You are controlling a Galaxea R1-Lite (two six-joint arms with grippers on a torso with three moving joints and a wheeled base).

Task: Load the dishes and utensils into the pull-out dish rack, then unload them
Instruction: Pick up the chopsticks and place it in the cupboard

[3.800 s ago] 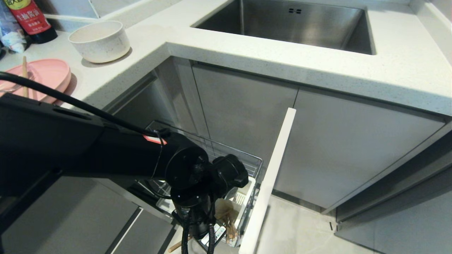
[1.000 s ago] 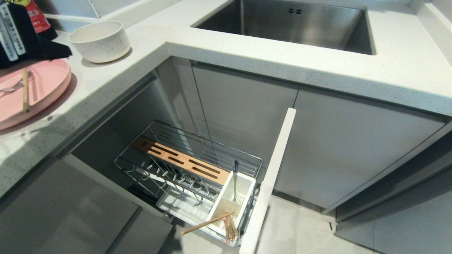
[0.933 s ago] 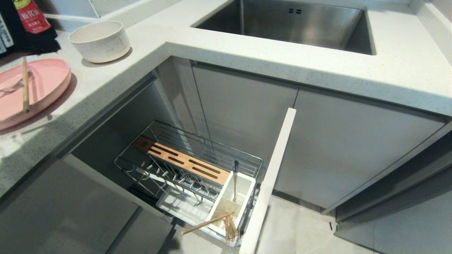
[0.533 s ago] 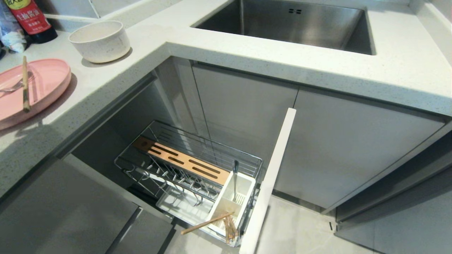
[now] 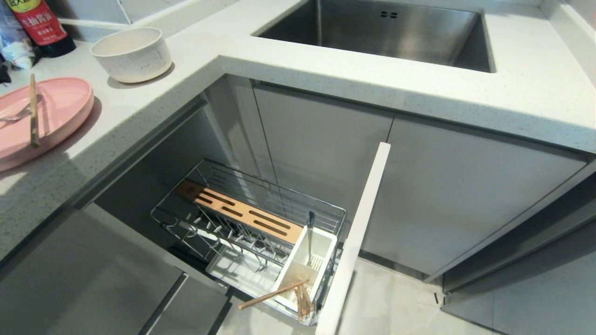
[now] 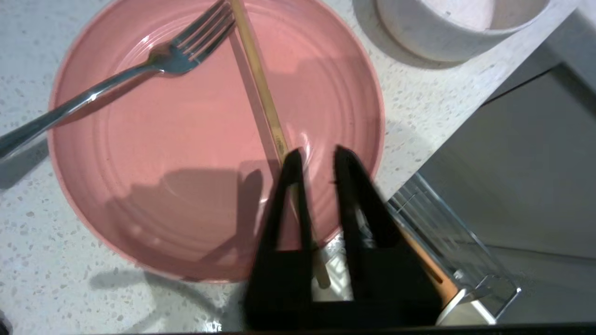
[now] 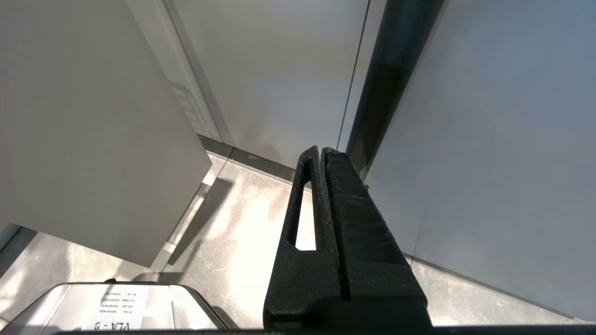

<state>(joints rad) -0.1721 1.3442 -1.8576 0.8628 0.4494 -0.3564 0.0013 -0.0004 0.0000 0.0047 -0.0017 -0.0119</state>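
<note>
I have the speckled white stone tabletop [image 5: 326, 70] and the chrome wire pull-out dish rack [image 5: 260, 218] below it both in the head view, now that my left arm, which blocked the rack seconds ago, has swung clear. It left one light wooden chopstick [image 5: 272, 295] leaning out of the rack's white plastic utensil caddy [image 5: 321, 244]. I judge loading barely begun, with the second stick next.

The large round flat pink plate [image 6: 139, 153] sits at the tabletop's left edge, glossy and faintly ringed. The small cream-white speckled bowl [image 5: 132, 53] stands just beside it, nearer the back corner. Across the plate lie the slim silver metal fork [image 6: 116, 81] and the remaining light wooden chopstick [image 6: 260, 88], which crosses the fork's tines.

My left claw [image 6: 317, 160] hovers over the plate's near rim, fingers a little apart and empty, having stood pressed together a second ago. My right claw [image 7: 322, 156] hangs parked beside the grey cabinet fronts, fingers pressed together.
</note>
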